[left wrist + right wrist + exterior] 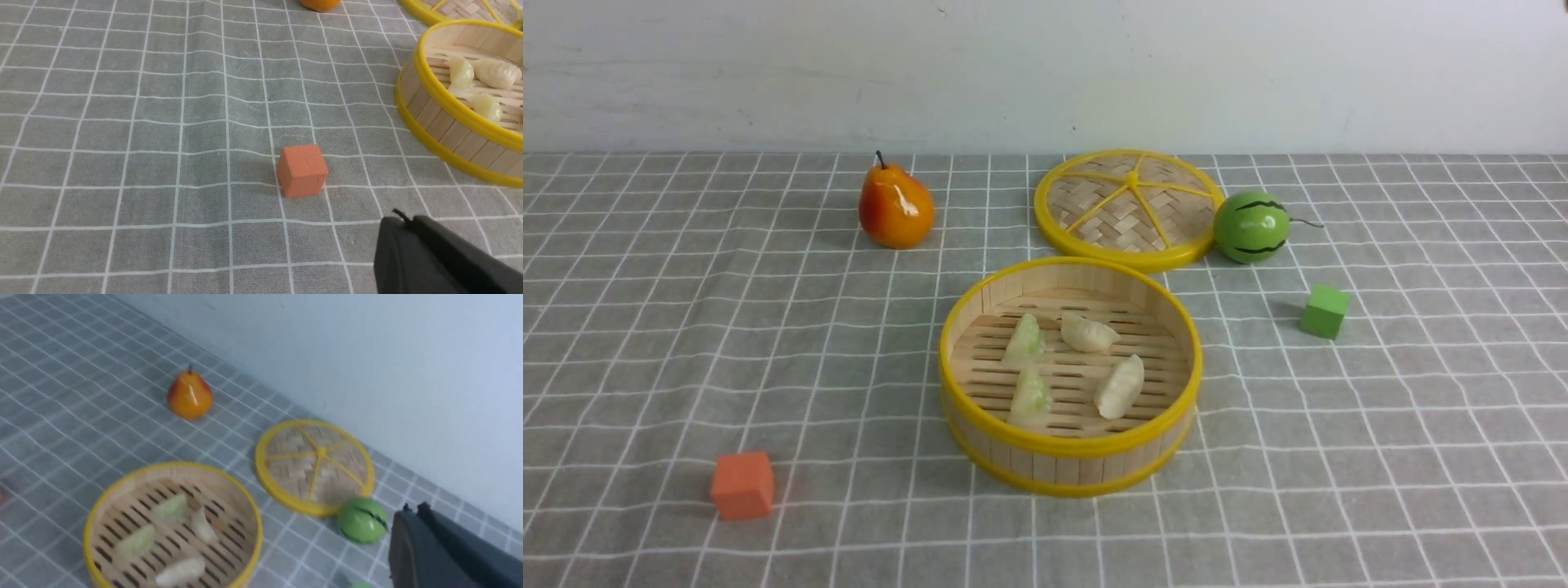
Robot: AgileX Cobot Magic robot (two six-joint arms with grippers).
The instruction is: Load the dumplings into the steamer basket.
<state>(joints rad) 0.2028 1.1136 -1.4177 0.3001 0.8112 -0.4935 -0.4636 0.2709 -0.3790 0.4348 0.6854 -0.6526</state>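
The steamer basket (1068, 445) stands at the table's middle. Inside lie two pale green dumplings (1023, 338) (1031, 395) and two cream-white dumplings (1088, 332) (1120, 386). The basket also shows in the left wrist view (445, 130) and in the right wrist view (171, 469), with dumplings (169, 508) on its slats. Neither gripper shows in the front view. My left gripper (402, 220) is shut and empty, above the cloth near an orange cube (302, 170). My right gripper (412, 510) is shut and empty, raised beside the toy watermelon (361, 520).
The flat woven lid (1129, 208) lies behind the basket. A toy pear (894, 207) stands at the back left, a toy watermelon (1251, 226) beside the lid. A green cube (1324, 311) sits at the right, an orange cube (742, 485) at the front left.
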